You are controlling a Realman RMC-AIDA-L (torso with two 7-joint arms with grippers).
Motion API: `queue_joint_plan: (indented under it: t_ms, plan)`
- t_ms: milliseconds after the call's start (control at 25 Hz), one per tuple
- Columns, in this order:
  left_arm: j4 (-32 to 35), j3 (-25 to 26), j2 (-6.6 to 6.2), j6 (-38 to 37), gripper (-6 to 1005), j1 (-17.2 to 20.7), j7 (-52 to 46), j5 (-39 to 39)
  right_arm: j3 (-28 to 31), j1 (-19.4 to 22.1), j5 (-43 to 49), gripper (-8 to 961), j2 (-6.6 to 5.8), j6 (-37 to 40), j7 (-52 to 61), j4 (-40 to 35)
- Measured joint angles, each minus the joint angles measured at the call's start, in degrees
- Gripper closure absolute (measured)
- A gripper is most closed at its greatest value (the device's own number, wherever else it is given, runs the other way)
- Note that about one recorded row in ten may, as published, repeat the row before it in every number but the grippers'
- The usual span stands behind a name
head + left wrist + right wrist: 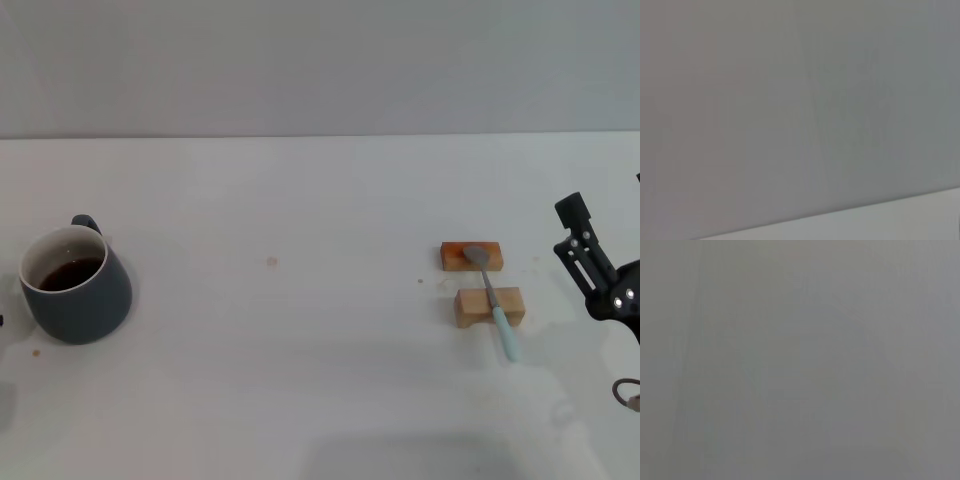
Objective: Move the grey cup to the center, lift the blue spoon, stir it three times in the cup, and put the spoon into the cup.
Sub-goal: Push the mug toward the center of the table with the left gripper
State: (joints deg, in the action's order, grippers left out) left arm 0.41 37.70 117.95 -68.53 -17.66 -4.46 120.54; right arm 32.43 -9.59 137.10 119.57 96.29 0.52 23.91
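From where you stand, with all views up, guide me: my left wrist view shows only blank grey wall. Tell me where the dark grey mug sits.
Observer: The dark slate-grey mug with brown liquid stands upright at the table's far left, handle facing away.
Operator: Now locate the spoon.
Observer: The slim spoon with a pale blue handle lies across two small wooden blocks on the right side.
Operator: Report the right arm.
Observer: The right gripper hangs beside the blocks at the right edge, touching nothing.
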Motion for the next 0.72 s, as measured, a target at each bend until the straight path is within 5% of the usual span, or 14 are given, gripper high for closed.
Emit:
queue_joint_plan:
  t_ms: [720]
  plan:
    - [-1.16, -9.31, 0.14, 0.36, 1000, -1.42, 2.91, 0.14, -0.45, 0.37, 0.05, 134, 0.02, 0.35, 0.00, 1.33]
